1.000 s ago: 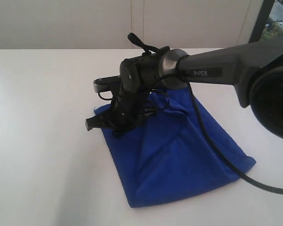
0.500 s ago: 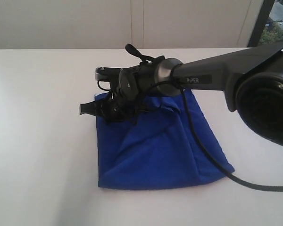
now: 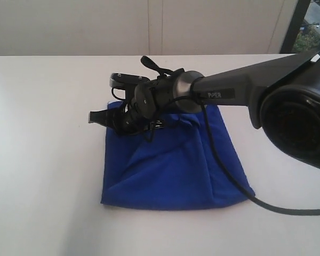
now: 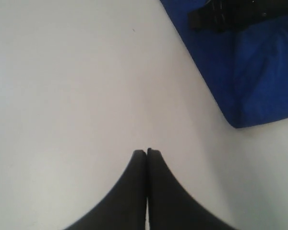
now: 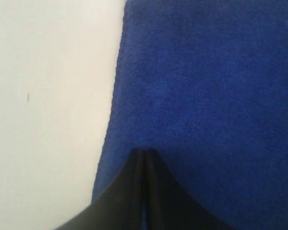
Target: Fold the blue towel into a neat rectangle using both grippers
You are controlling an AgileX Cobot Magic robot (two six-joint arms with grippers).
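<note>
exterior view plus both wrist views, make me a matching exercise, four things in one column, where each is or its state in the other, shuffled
Column 1
1. blue towel
2. left claw
3. right claw
4. black cable

Column 2
a. shut, above bare white table
b. shut, above blue cloth beside its edge
c. lying creased on the table
d. passes over the towel, then out onto the table

Pairs: 1-c, 2-a, 3-b, 4-d
</note>
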